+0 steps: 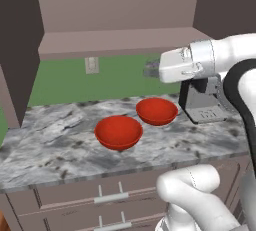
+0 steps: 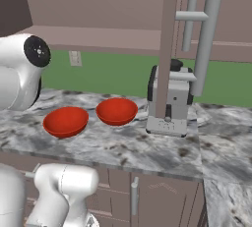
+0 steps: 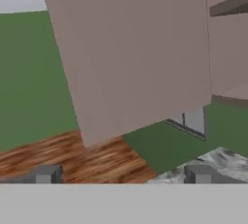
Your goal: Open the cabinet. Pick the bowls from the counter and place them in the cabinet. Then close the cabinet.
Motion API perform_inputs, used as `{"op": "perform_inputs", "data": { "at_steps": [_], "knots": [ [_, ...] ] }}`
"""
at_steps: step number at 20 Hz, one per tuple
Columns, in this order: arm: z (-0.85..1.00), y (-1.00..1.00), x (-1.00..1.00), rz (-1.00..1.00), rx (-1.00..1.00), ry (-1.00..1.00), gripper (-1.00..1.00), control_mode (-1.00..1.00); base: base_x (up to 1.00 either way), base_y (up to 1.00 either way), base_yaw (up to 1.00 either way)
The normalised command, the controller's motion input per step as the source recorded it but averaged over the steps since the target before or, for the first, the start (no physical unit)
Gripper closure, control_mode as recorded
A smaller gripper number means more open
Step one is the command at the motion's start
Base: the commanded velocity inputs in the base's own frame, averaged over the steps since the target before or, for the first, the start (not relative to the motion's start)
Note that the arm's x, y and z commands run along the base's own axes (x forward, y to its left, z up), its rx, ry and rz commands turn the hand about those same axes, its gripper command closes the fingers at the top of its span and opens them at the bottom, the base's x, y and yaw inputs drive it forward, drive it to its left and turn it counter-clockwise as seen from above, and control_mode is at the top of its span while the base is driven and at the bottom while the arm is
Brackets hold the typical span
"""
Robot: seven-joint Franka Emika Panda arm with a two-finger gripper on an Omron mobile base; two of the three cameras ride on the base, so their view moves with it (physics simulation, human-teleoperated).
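Note:
Two red bowls sit side by side on the marbled counter point(image 1: 50, 145): the nearer bowl point(image 1: 118, 131) point(image 2: 65, 120) and the farther bowl point(image 1: 157, 110) point(image 2: 116, 110). Above them the cabinet point(image 1: 125, 42) stands open, with its inner shelf bare. Its right door point(image 2: 167, 49) shows edge-on with its grey bar handle point(image 2: 204, 44). My white hand point(image 1: 182, 65) hovers high and points left. In the hand view my gripper point(image 3: 124, 173) is open with nothing between its fingertips point(image 3: 48, 173), and it faces an open door panel point(image 3: 135, 58).
A coffee machine point(image 1: 202, 102) point(image 2: 172, 103) stands on the counter right of the bowls, under the right door. Brown drawer fronts point(image 1: 110, 195) run below the counter edge. A wall socket point(image 1: 91, 65) sits on the green wall. The left door point(image 1: 20, 50) juts out at the left.

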Motion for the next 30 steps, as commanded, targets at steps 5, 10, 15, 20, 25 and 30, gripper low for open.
{"op": "perform_inputs", "data": {
  "at_steps": [5, 10, 15, 20, 25, 30],
  "knots": [
    [-0.42, 0.0, 0.0, -0.24, -0.05, 0.59, -1.0, -1.0, 0.0, 0.0, 0.0],
    [-0.46, 0.0, 0.0, -0.2, -0.06, 0.6, -1.0, -1.0, 0.0, 0.0, 0.0],
    [-0.46, -0.02, 0.04, -0.14, -0.05, 0.52, -1.0, -1.0, 0.0, 0.0, 0.0],
    [-0.54, -0.23, 0.2, -0.07, -0.03, 0.41, -1.0, -1.0, 0.0, 0.0, 0.0],
    [-0.59, -0.21, 0.42, -0.01, -0.09, 0.22, -1.0, -1.0, 0.0, 0.0, 0.0],
    [-0.64, -0.21, 0.27, 0.0, -0.08, 0.26, -1.0, -1.0, 0.0, 0.0, 0.0]
  ]
}}
